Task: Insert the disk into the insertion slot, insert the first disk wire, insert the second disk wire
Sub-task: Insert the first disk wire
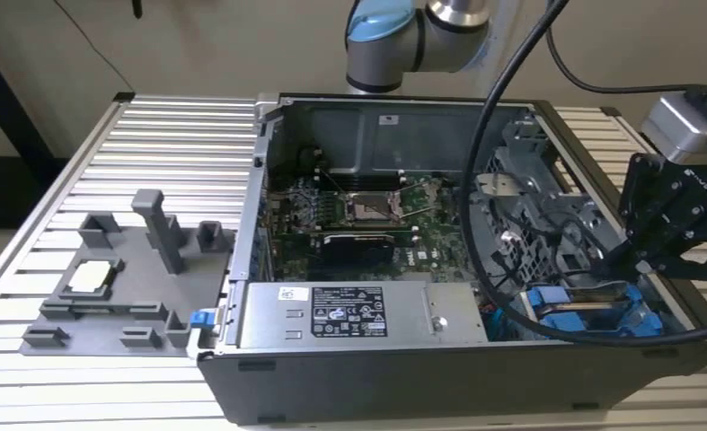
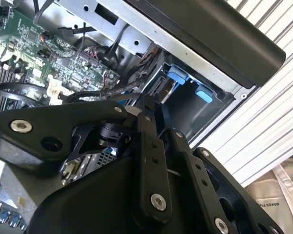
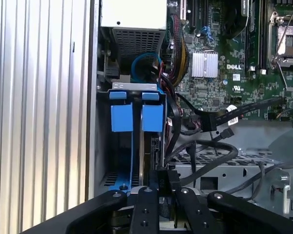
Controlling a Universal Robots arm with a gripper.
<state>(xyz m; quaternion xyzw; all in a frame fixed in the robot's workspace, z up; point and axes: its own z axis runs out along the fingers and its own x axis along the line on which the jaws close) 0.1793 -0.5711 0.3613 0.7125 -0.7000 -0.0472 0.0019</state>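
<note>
The black metal gripper (image 3: 164,176), most likely gripping a plug, hangs over the blue-plastic-framed disk (image 3: 153,118) in the grey steel slot (image 3: 136,86), near a white-labelled silver box (image 1: 353,314).

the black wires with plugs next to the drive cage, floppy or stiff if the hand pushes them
Probably springy rather than limp: the black wires hold smooth arcs over the motherboard instead of sagging. Their plugs, except the one in the gripper, seem to hang free, so a push would likely swing them aside. They look thin, so likely light.
</note>
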